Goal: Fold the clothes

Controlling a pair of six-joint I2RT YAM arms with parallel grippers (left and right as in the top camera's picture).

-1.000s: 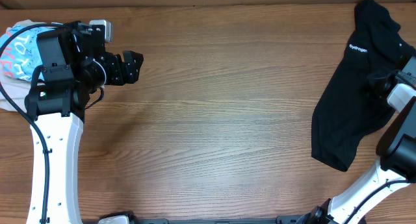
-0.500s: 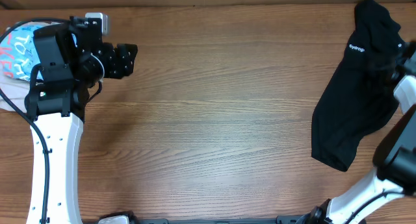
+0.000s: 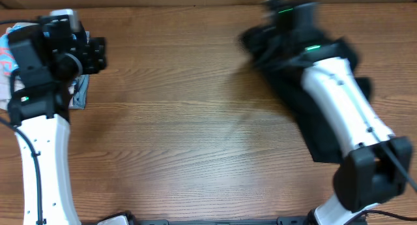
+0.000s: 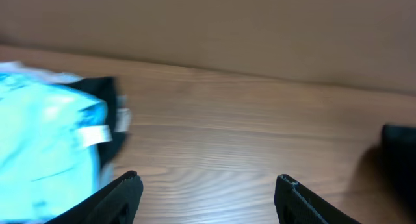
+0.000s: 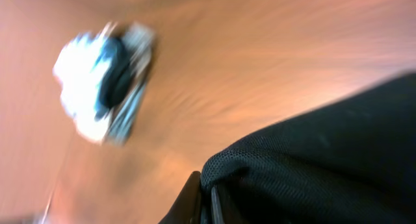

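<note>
The black T-shirt (image 3: 324, 137) lies bunched on the right half of the table, mostly under my right arm, and stretches toward the back centre. My right gripper (image 3: 255, 40) is blurred by motion near the back centre. In the right wrist view the right gripper (image 5: 207, 203) is shut on a fold of the black T-shirt (image 5: 325, 152). My left gripper (image 3: 98, 54) is at the back left, open and empty. In the left wrist view the left gripper (image 4: 208, 191) shows wide-apart fingers over bare wood, and a dark edge of the T-shirt (image 4: 400, 156) shows at far right.
A pile with the light blue shirt (image 3: 6, 52) and a grey garment (image 3: 79, 94) sits at the far left edge, beside my left arm. It also shows in the left wrist view (image 4: 45, 139) and, blurred, in the right wrist view (image 5: 91, 87). A brown wall (image 4: 260, 29) backs the table.
My right arm has swung fast from the right edge to the back centre, dragging the black T-shirt leftward. My left gripper has drawn back toward the far left, still open.
</note>
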